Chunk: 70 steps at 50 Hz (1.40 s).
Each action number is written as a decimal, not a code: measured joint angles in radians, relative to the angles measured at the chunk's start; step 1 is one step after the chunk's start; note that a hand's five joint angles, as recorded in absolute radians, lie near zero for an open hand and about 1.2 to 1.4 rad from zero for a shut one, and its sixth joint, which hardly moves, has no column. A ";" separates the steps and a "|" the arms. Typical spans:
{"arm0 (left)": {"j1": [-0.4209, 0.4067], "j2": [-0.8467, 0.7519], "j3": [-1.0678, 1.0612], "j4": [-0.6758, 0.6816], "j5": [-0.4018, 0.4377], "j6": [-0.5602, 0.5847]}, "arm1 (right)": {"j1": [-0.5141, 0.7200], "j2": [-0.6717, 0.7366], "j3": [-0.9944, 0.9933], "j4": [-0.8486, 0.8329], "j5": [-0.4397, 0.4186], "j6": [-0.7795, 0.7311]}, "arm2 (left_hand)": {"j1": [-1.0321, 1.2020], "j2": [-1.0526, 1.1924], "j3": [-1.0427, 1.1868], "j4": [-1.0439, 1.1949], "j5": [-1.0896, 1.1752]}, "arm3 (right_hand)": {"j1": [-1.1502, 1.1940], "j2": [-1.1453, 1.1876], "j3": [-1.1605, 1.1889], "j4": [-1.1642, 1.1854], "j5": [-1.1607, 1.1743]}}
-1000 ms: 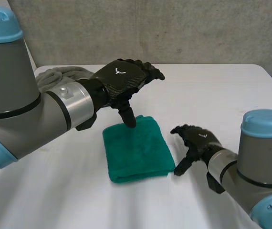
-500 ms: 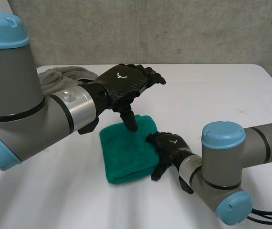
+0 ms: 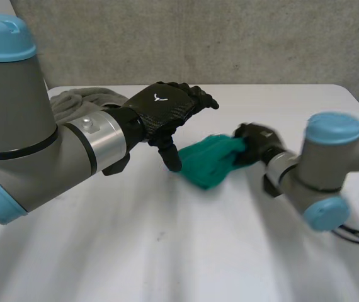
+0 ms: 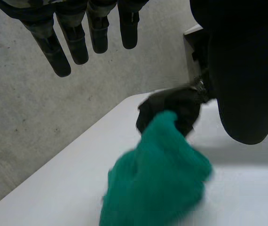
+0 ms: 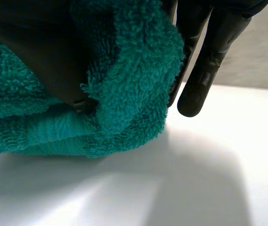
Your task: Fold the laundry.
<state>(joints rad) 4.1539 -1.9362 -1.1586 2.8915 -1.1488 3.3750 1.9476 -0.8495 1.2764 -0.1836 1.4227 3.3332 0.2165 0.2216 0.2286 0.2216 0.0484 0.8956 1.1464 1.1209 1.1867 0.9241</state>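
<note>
A green towel [image 3: 210,162] is bunched up near the middle of the white table [image 3: 167,251]. My right hand [image 3: 255,142] is shut on the towel's right end, and in the right wrist view the towel [image 5: 129,61] is pinched between its thumb and fingers [image 5: 209,61]. My left hand [image 3: 164,107] hovers open just left of the towel, thumb pointing down close to the towel's left edge. In the left wrist view its straight fingers [image 4: 77,37] hang above the towel [image 4: 155,183], with the right hand [image 4: 171,106] behind the cloth.
A grey cloth [image 3: 82,100] lies in a heap at the back left of the table, partly behind my left arm. A concrete wall runs behind the table's far edge.
My right hand came in from the front right, closed on the folded towel and pulled it to the right and back, bunching it. The left hand stayed nearly still.
</note>
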 measured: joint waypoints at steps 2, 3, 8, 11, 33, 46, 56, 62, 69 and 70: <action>0.000 0.000 0.000 0.000 0.000 0.000 | -0.061 0.015 -0.034 0.012 -0.006 -0.046 | 0.000 0.000 0.000 0.000 0.000 | 0.000 0.000 0.000 0.000 0.000; -0.001 -0.001 0.000 0.000 -0.001 0.001 | -0.099 0.026 -0.058 0.021 -0.009 -0.080 | 0.000 0.000 0.000 0.000 0.000 | 0.000 0.000 0.000 0.000 0.003; -0.003 -0.003 -0.001 0.001 -0.001 0.000 | -0.247 0.097 -0.189 0.067 -0.038 -0.215 | 0.000 0.000 0.000 0.000 0.000 | 0.000 0.000 0.000 0.000 0.012; -0.004 -0.006 -0.001 0.001 -0.002 0.000 | -0.320 0.163 -0.294 0.109 -0.070 -0.266 | 0.000 0.000 0.000 0.000 0.000 | 0.000 0.000 0.000 0.000 0.017; -0.027 -0.031 0.012 0.012 -0.003 0.001 | -0.571 0.702 -1.239 0.480 0.001 -0.366 | 0.000 0.000 0.000 0.000 0.000 | 0.000 0.003 0.010 0.004 0.018; -0.025 -0.044 0.015 0.011 -0.005 0.001 | -0.567 0.654 -1.159 0.503 0.113 -0.496 | 0.000 0.000 0.000 0.000 0.000 | -0.681 -0.923 -0.902 -0.951 -0.856; -0.018 -0.035 0.008 0.011 -0.004 -0.001 | -0.619 0.557 -1.119 0.512 0.220 -0.907 | 0.000 0.000 0.000 0.000 0.000 | -0.687 -0.924 -0.904 -0.951 -0.861; -0.012 -0.029 0.001 0.012 -0.004 -0.002 | -0.628 0.473 -1.094 0.432 0.308 -1.167 | 0.000 0.000 0.000 0.000 0.000 | -0.687 -0.924 -0.904 -0.951 -0.861; 0.027 -0.001 -0.007 0.028 -0.011 -0.003 | -0.568 0.307 -1.041 0.292 0.322 -1.153 | 0.000 0.000 0.000 0.000 0.000 | -0.687 -0.924 -0.904 -0.951 -0.861; 0.036 0.004 -0.010 0.035 -0.015 -0.003 | -0.545 0.280 -1.027 0.284 0.310 -1.115 | 0.000 0.000 0.000 0.000 0.000 | -0.687 -0.924 -0.904 -0.951 -0.861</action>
<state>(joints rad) 4.1900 -1.9317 -1.1683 2.9270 -1.1637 3.3717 1.4028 -0.5692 0.2491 0.1008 1.7330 2.2180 0.2165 0.2216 0.2286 0.2216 0.0483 0.2083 0.2228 0.2170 0.2359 0.0634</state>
